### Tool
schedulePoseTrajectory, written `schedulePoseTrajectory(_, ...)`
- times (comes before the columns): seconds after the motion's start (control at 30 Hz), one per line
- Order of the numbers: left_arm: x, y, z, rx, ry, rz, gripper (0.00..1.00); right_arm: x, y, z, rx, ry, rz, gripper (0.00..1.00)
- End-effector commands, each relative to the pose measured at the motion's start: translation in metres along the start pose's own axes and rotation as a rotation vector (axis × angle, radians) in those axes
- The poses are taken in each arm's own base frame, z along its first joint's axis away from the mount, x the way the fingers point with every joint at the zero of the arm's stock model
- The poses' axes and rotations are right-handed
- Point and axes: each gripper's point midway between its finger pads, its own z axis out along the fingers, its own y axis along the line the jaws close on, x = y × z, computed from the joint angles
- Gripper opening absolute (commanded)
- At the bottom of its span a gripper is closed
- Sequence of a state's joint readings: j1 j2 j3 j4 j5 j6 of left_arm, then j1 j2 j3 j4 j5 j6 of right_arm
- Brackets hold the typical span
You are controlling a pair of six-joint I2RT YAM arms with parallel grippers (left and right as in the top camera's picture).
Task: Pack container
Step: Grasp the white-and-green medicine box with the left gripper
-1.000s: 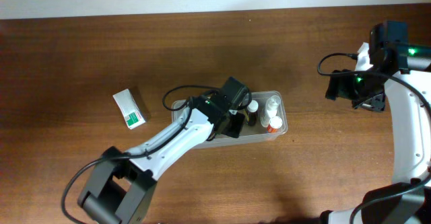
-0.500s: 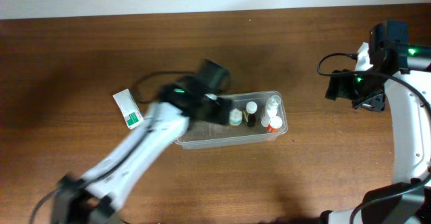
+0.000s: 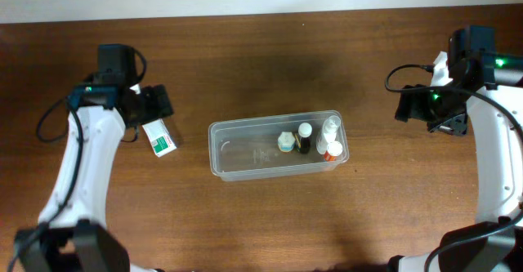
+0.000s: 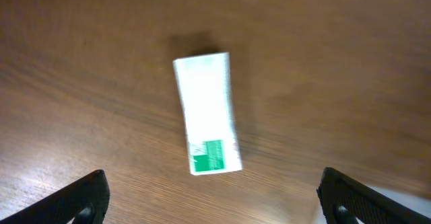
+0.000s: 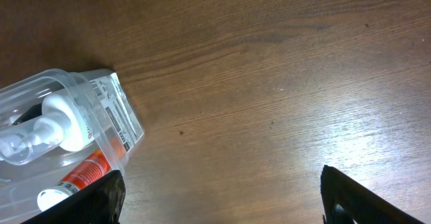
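Note:
The container, a clear plastic tub, lies at the table's middle. At its right end stand a small pale-capped bottle and a dark bottle, next to a clear pump bottle and an orange tube. A white and green packet lies flat on the wood, left of the tub. My left gripper hovers over the packet, open and empty. My right gripper is open and empty above bare wood, right of the tub's corner.
The dark wooden table runs to a pale wall strip along the far edge. The right arm's base and cables stand at the far right, the left arm's at the lower left.
My left arm swung out of the container to the left and now hangs over the packet. Its jaws opened, leaving the small pale-capped bottle in the tub. The right arm stayed still.

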State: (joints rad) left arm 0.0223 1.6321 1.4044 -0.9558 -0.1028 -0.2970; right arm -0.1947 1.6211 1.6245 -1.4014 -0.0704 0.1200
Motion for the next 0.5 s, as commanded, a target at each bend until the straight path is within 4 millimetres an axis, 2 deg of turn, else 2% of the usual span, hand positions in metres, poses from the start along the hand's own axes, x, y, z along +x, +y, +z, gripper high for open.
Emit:
schedulePoseTrajectory(0.0,0.021,0.013,0.053,0.021,0.173,-0.075,0.99,0.001,0.000,0.001,-0.005,0.001,-0.006,0.84)
schedulePoseTrajectory(0.23,0.047,0.010,0.116,0.031,0.328,-0.090,0.99,0.001,0.000,0.001,-0.005,0.001,-0.006,0.84)
schedulePoseTrajectory(0.4,0.064,0.012,0.140,0.013,0.402,-0.089,0.99,0.001,0.000,0.001,-0.005,0.001,-0.006,0.84)
schedulePoseTrajectory(0.47,0.066,0.012,0.141,0.008,0.409,-0.088,0.92,0.001,0.000,0.001,-0.005,0.001,-0.006,0.84)
